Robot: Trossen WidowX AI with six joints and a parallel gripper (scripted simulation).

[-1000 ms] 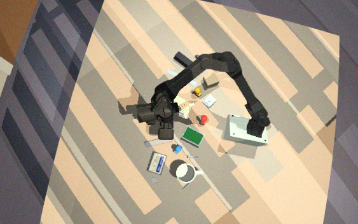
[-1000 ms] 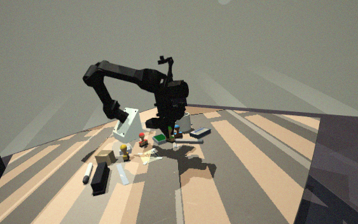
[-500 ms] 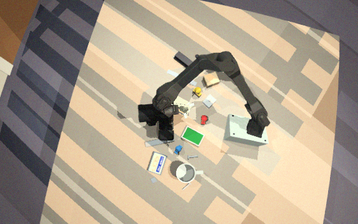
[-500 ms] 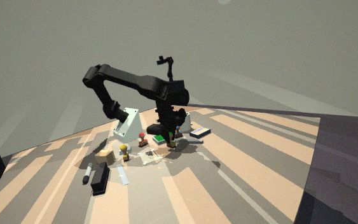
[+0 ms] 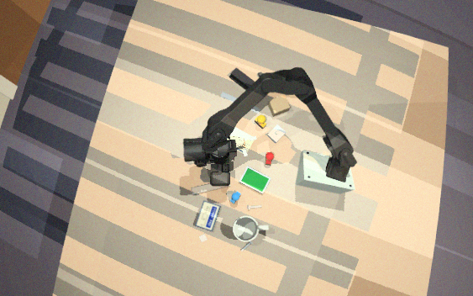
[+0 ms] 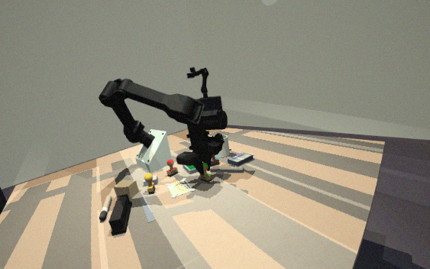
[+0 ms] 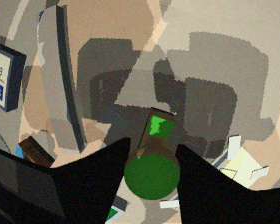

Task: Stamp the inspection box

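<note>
My gripper [image 6: 205,170] [image 7: 153,147] points down with its fingers slightly apart on both sides of the green-knobbed stamp [image 7: 152,176] [image 6: 205,177]. The fingers look loosened from it. The stamp stands low at the bench, its green-marked base [image 7: 162,127] beyond the knob; whether it leans cannot be told. The pale card [image 5: 244,138] [image 6: 179,188] [image 7: 241,165] lies beside the gripper, with white pieces at its edges. Dark marks show on it, but a print cannot be made out. The green ink pad [image 5: 254,180] [image 6: 190,168] lies open. The arm hides part of the card in the top view.
A blue stamp [image 5: 236,196], red stamp [image 5: 270,156] [image 6: 170,167] and yellow stamp [image 5: 261,119] [image 6: 149,183] stand around. A grey bar [image 5: 209,188] [image 7: 61,75], labelled tin [image 5: 207,215] [image 6: 240,159], mug [image 5: 249,232] [image 6: 224,147], tan block [image 5: 279,106] [image 6: 126,189] and pale sloped block [image 5: 316,170] are nearby.
</note>
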